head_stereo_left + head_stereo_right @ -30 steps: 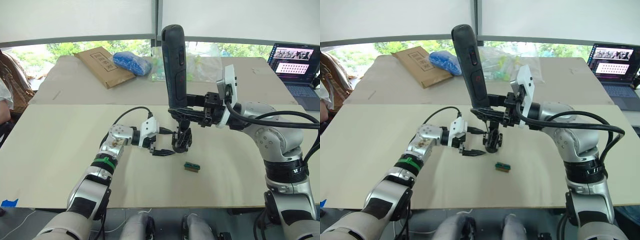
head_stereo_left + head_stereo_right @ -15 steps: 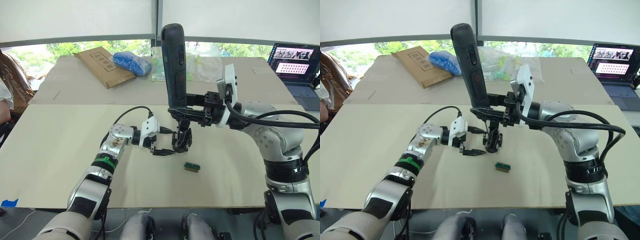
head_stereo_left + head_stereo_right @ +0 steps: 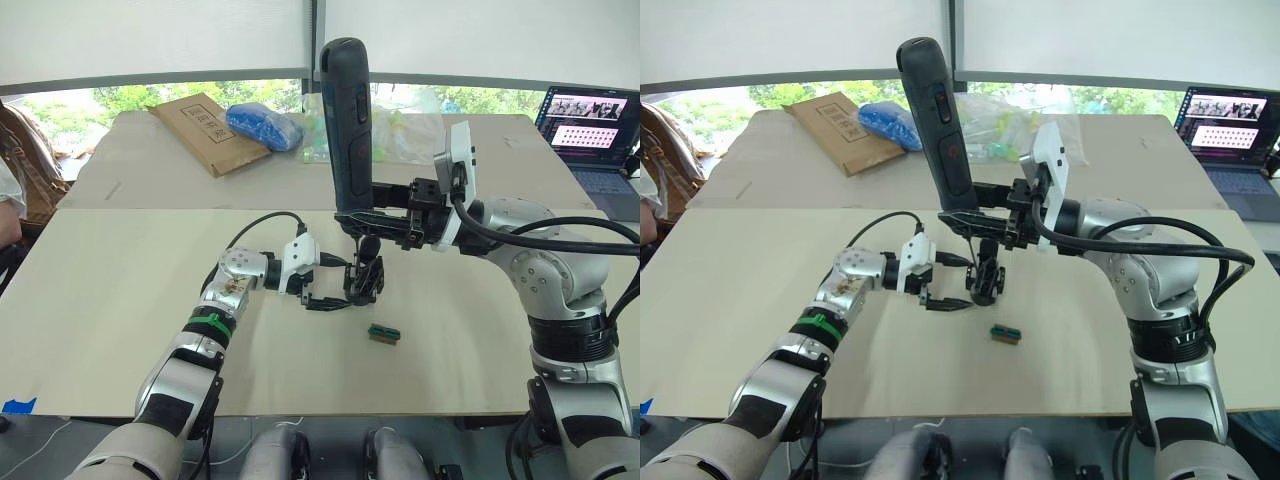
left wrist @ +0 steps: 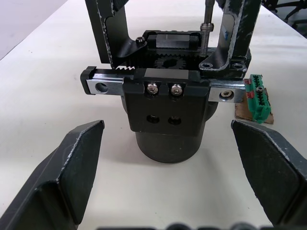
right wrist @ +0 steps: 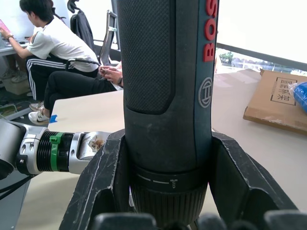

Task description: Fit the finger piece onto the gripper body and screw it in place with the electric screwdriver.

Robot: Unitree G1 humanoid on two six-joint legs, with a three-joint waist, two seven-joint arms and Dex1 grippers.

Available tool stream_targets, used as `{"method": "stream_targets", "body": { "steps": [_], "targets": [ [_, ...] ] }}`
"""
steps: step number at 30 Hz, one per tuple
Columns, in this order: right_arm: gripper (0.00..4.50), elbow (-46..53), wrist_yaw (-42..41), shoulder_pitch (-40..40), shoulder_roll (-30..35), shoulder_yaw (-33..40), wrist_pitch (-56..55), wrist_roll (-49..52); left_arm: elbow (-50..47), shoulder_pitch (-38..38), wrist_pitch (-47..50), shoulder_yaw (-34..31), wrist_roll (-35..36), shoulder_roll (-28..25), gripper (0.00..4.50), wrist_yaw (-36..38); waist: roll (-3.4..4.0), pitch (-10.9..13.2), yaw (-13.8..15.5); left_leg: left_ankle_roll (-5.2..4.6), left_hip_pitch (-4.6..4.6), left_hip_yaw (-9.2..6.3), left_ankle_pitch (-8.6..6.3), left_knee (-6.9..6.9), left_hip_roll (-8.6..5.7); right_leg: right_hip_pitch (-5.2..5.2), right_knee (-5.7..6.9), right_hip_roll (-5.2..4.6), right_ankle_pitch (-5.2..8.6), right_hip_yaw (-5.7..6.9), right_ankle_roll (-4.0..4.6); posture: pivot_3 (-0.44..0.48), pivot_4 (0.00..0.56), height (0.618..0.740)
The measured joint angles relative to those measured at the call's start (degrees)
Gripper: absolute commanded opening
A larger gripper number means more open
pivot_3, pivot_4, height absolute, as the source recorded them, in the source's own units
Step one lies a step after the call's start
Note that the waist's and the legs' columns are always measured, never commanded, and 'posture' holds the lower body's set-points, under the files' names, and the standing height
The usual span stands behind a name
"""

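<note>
Right claw (image 3: 385, 213) clamps electric screwdriver (image 3: 347, 125) upright — bit directly above gripper body (image 3: 364, 281); left claw (image 4: 168, 158) wide, flanking body.

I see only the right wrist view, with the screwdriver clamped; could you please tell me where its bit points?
Observer: Downward: the electric screwdriver stands upright in the right gripper, bit at the gripper body's top.
Operator: Is the left gripper holding that body?
Observer: No, it is open, a finger either side, not touching.
Operator: Anything nearby?
Observer: A small green block lies on the table beside the body.
</note>
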State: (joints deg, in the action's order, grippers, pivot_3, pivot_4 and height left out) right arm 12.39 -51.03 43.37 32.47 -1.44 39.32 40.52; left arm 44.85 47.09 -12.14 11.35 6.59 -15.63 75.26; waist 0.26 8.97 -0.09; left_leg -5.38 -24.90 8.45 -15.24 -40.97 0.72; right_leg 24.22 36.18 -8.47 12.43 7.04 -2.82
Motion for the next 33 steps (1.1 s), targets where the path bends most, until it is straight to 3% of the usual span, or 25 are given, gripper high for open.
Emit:
{"method": "stream_targets", "body": {
  "steps": [33],
  "targets": [
    [1.89,0.57,-0.19,-1.26,-0.01,0.0,0.27,-0.98,0.0,0.21,-0.07,0.0,-0.01,0.01,4.5,-0.37,0.0,0.0,-0.02,0.0,0.0,0.0,0.0,0.0,0.0,0.0,0.0,0.0,0.0,0.0,0.0,0.0,0.15,0.732]
  ]
}}
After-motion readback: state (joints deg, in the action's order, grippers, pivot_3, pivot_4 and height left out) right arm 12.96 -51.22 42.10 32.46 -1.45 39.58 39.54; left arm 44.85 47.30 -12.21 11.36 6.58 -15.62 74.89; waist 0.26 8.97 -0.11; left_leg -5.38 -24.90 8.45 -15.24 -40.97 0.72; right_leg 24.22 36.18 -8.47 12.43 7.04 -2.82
